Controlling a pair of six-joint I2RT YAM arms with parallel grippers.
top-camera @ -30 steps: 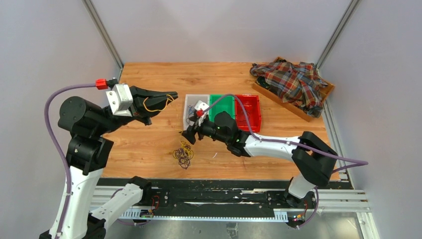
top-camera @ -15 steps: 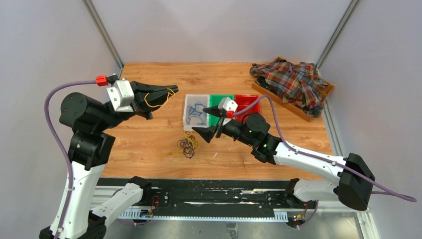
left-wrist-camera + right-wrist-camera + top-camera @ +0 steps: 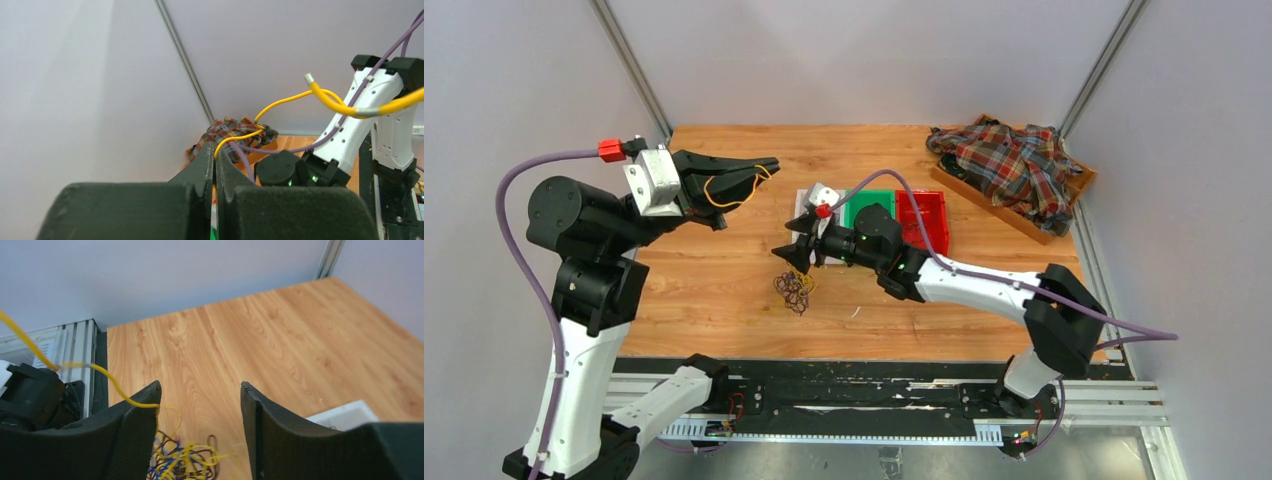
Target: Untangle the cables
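Aloft, yellow cable (image 3: 400, 104) pinched in left gripper (image 3: 215, 146), looped along it — right gripper (image 3: 200, 390) agape.

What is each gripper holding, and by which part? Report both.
Left gripper: shut on a yellow cable, pinched between the fingertips partway along the wire, its metal-tipped end free. Right gripper: open, holding nothing.

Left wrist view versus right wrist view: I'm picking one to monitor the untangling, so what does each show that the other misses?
Only the left wrist: the left gripper shut on a yellow cable held up in the air, the plaid shirt beyond, and the right arm. Only the right wrist: the right gripper open above the clump of cables on the table, plus a white bin corner. Both: wooden table, grey wall and yellow wire.
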